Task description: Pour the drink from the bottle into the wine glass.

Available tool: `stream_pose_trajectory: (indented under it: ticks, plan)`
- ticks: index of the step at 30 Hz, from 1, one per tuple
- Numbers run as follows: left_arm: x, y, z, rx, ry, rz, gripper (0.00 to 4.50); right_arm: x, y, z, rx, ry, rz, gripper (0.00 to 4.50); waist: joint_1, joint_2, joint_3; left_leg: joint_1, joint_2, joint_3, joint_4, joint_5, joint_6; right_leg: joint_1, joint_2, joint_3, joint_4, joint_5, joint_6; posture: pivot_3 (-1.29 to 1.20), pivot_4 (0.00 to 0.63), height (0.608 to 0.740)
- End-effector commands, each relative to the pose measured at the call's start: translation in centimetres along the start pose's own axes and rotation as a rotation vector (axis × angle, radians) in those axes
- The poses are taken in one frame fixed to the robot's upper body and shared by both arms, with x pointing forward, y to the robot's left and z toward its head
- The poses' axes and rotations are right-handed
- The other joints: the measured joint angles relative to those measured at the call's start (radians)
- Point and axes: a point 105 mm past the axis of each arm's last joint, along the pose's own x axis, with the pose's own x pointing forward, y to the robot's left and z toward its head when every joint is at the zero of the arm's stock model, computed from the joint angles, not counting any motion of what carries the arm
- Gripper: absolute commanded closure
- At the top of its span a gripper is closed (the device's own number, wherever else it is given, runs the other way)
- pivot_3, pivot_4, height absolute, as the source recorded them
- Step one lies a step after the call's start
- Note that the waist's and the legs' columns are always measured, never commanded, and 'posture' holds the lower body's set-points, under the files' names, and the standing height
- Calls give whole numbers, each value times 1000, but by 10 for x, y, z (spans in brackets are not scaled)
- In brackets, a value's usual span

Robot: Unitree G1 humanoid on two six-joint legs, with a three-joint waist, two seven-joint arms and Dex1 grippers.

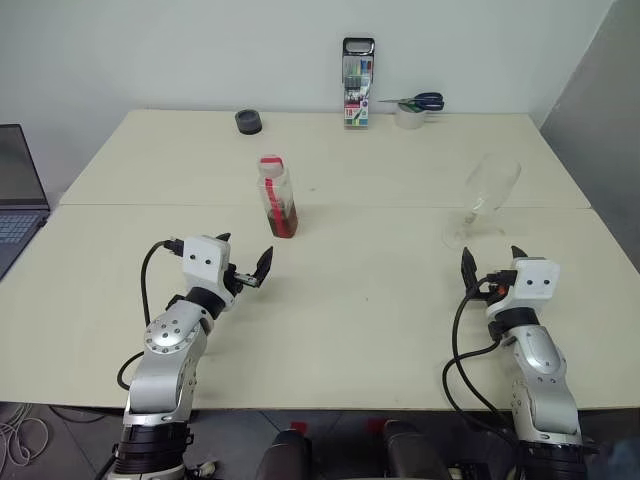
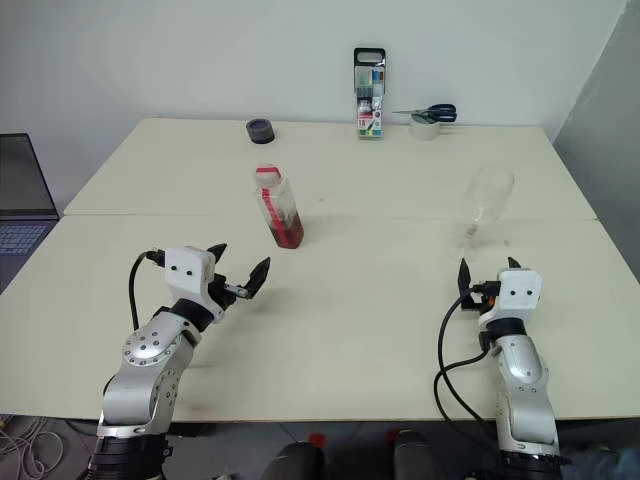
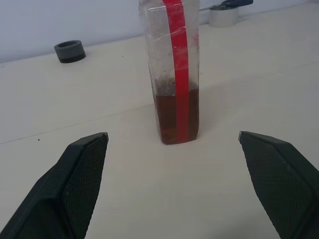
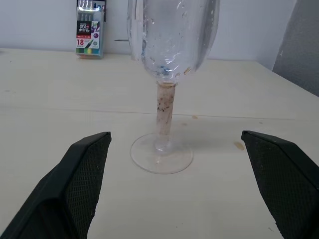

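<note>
Two grippers, both empty, fingers spread wide. Left gripper (image 1: 243,264) sits over the table (image 1: 360,300) near its front-left part, aimed at the bottle (image 1: 277,196) and short of it, a clear gap between. Right gripper (image 1: 492,268) is near the front-right, aimed at the wine glass (image 1: 483,200), also not touching.

Hard to read:
- Wine glass is clear, so from the head cameras its rim and foot nearly vanish against the tabletop. In the right wrist view the top of the bowl is cut off; stem and foot show specks and a brownish tint.
- Bottle top is cut off in the left wrist view, so its red cap shows from the head cameras alone.
- Laptop (image 1: 18,195) at the left is cropped by the frame edge.
- Print on the marker case (image 1: 357,83) is mostly unreadable.

Count:
- One bottle, upright, left of centre by the seam between the two tabletops. The drink (image 3: 169,114) fills roughly the lower third, reddish-brown.
- One wine glass, upright, right of centre, well apart from the bottle.
- One marker case, standing at the back edge, middle.
- One pair of scissors (image 1: 416,101) resting on one roll of tape (image 1: 410,117), just right of the case.
- One small dark ring (image 1: 248,122) at the back edge, left of the case.
</note>
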Motion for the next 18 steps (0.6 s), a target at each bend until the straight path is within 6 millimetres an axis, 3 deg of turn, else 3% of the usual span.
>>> stream_pose_trajectory:
  ticks: [1,18]
  plan:
    - [1,-4,16,20,-73,-15,11,2,-6,14,1,-62,-21,0,0,0,0,0,0,0,0,0,0,0,0,0,0,0,0,0,150,740]
    - [1,-1,14,39,-63,8,11,2,-3,13,-4,-59,-1,0,0,0,0,0,0,0,0,0,0,0,0,0,0,0,0,0,150,740]
